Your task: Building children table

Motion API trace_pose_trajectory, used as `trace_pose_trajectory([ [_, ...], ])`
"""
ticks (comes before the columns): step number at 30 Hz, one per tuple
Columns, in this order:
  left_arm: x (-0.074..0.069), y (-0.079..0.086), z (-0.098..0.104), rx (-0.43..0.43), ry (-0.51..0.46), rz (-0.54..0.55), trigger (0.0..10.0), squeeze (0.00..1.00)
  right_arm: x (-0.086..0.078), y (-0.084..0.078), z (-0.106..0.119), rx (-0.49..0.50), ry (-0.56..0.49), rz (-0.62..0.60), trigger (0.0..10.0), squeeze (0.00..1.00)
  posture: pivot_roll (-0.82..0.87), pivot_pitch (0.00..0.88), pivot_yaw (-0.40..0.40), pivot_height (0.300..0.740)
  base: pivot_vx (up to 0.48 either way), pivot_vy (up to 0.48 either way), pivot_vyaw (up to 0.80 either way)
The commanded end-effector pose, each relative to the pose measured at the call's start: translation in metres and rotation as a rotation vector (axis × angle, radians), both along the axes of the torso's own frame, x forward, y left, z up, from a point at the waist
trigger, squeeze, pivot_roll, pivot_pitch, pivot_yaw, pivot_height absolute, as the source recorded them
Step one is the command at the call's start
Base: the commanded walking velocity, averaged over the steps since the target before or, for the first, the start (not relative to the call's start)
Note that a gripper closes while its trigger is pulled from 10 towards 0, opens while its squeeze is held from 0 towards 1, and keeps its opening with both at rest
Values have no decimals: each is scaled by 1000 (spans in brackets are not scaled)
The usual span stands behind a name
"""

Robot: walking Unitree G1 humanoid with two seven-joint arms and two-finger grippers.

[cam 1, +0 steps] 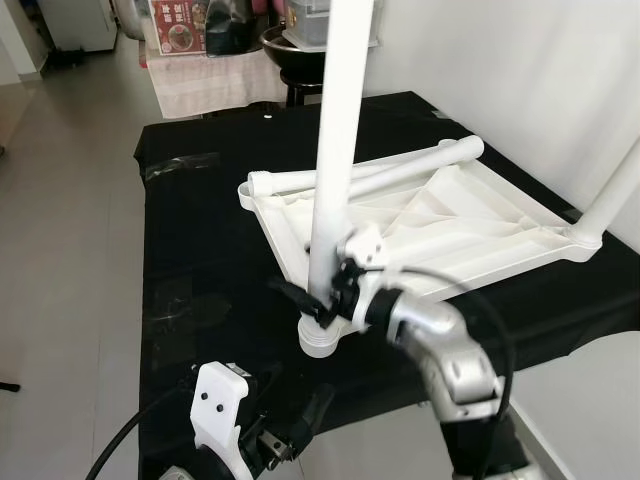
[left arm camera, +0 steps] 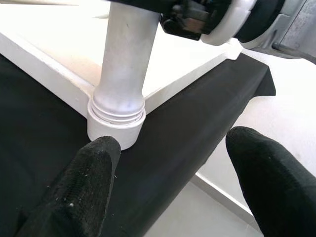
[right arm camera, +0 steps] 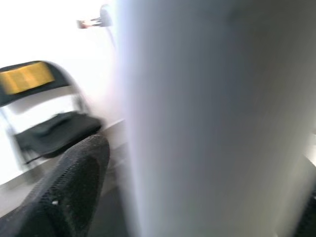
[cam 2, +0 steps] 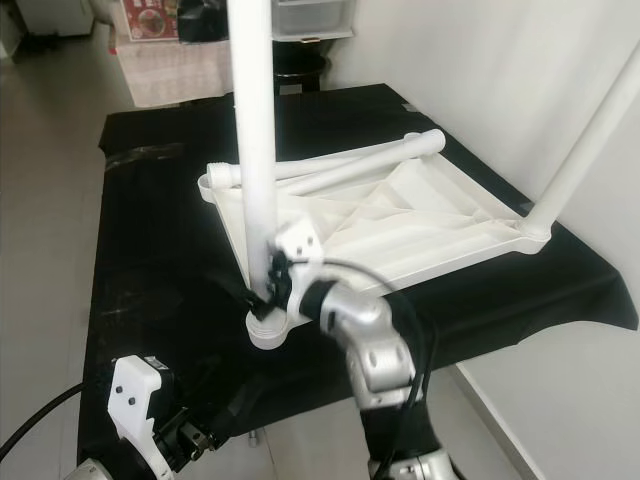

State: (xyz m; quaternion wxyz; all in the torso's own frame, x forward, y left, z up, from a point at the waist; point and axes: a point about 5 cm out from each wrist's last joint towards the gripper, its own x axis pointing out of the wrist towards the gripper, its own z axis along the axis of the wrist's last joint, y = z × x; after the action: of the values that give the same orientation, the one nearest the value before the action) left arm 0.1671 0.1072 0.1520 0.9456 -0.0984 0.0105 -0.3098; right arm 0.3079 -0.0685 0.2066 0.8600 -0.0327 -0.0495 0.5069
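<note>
Standing upright in the near corner socket [cam 1: 320,340] of the upturned white tabletop [cam 1: 470,225], the white leg [cam 1: 335,150] rises straight up past the top of the head views, so its long axis runs vertical, across the reach of the right gripper [cam 1: 318,305]. That gripper comes at the leg from the side, low down just above the socket, with its black fingers around the tube; I judge it open around the leg, and the right wrist view agrees, with the pale tube close against one finger [right arm camera: 74,182]. The left gripper [left arm camera: 173,177] hangs below and in front of the same corner with its jaws spread wide and nothing between them; the socket and its threaded collar [left arm camera: 117,111] lie straight ahead of it, near but not touching. So the right arm is the one at the leg, and any turning or pressing down would run along that upright line. The tabletop lies ribs up on a black cloth [cam 1: 200,250] over a table. A second leg [cam 1: 610,200] stands at the far right corner, and a third leg [cam 1: 390,170] lies flat across the tabletop's far edge. How deep the near leg sits in its socket is hard to tell, since the gripper covers part of the joint in the head views. The right wrist view is blurred.
</note>
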Motion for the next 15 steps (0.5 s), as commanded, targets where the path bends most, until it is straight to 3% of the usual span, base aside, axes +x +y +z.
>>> trace_pose_trajectory([
  [1, -2, 0, -2, -1, 13, 1, 10000, 0, 2, -3, -4, -41, 3, 102, 10000, 0, 39, 127, -51, 740, 0, 0, 0],
  [5, -8, -2, 0, 3, 14, 0, 10000, 0, 22, -22, -1, -165, 16, 300, 10000, 0, 69, 153, -56, 740, 0, 0, 0],
  [15, -17, 0, 4, 54, -6, 59, 10000, 0, 46, -28, 14, -144, 86, 386, 10000, 0, 110, 188, -65, 740, 0, 0, 0],
])
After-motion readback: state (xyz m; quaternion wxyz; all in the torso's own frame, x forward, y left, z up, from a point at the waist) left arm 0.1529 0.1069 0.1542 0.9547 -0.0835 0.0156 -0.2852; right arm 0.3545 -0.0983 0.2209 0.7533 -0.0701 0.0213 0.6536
